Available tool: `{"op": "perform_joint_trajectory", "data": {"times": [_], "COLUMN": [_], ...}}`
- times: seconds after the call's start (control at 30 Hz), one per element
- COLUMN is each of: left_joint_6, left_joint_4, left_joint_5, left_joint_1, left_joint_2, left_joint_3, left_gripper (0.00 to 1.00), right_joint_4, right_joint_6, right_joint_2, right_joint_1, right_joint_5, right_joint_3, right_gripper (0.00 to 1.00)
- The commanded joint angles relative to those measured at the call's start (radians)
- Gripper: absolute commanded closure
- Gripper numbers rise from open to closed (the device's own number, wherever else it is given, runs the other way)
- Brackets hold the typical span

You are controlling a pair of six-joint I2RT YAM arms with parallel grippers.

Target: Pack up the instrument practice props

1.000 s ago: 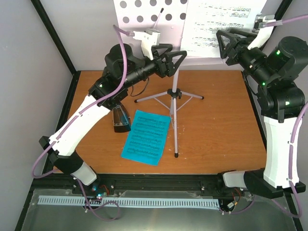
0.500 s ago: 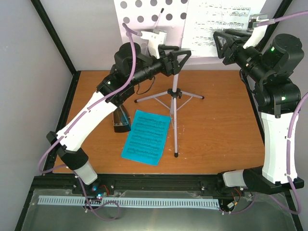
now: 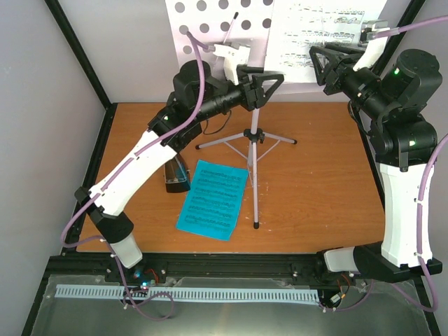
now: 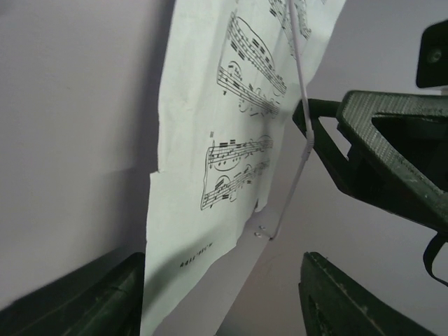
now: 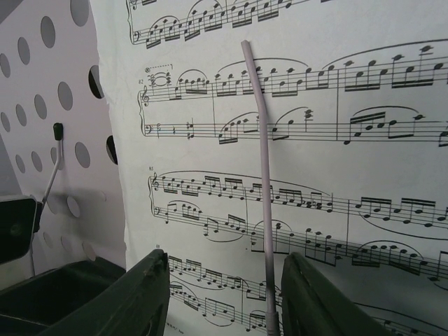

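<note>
The silver tripod music stand stands at the back of the table, its white perforated desk at the top. White sheet music rests on the desk under a thin wire holder. My left gripper is open just in front of the desk's lower edge; in its wrist view the sheet lies between its fingers, untouched. My right gripper is open and faces the sheet, its fingers on either side of the wire. The teal folder and the black metronome lie on the table.
The wooden table is fenced by black frame posts and grey walls. The stand's tripod legs spread over the middle back. The two grippers are close together in front of the desk; the right one's finger shows in the left wrist view.
My left arm has moved slightly right, keeping its open gripper in front of the desk by the sheet. My right gripper shifted slightly left toward the sheet, then held still.
</note>
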Motion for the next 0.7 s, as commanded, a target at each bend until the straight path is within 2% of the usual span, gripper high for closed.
{"op": "perform_joint_trajectory", "data": {"times": [0.0, 0.27, 0.53, 0.67], "left_joint_6": [-0.007, 0.026, 0.034, 0.043], "left_joint_4": [0.056, 0.074, 0.089, 0.089], "left_joint_5": [0.089, 0.085, 0.082, 0.052], "left_joint_1": [-0.004, -0.003, -0.004, -0.004], "left_joint_2": [0.022, 0.030, 0.040, 0.045], "left_joint_3": [0.051, 0.059, 0.063, 0.069], "left_gripper": [0.44, 0.61, 0.71, 0.79], "right_joint_4": [0.023, 0.041, 0.067, 0.058], "right_joint_6": [0.002, 0.007, 0.007, 0.002], "right_joint_2": [-0.006, -0.004, 0.014, 0.042], "right_joint_1": [-0.007, -0.007, -0.007, -0.007], "right_joint_5": [-0.020, -0.023, -0.009, -0.018], "right_joint_3": [-0.001, -0.005, 0.009, 0.040], "right_gripper": [0.57, 0.60, 0.65, 0.69]}}
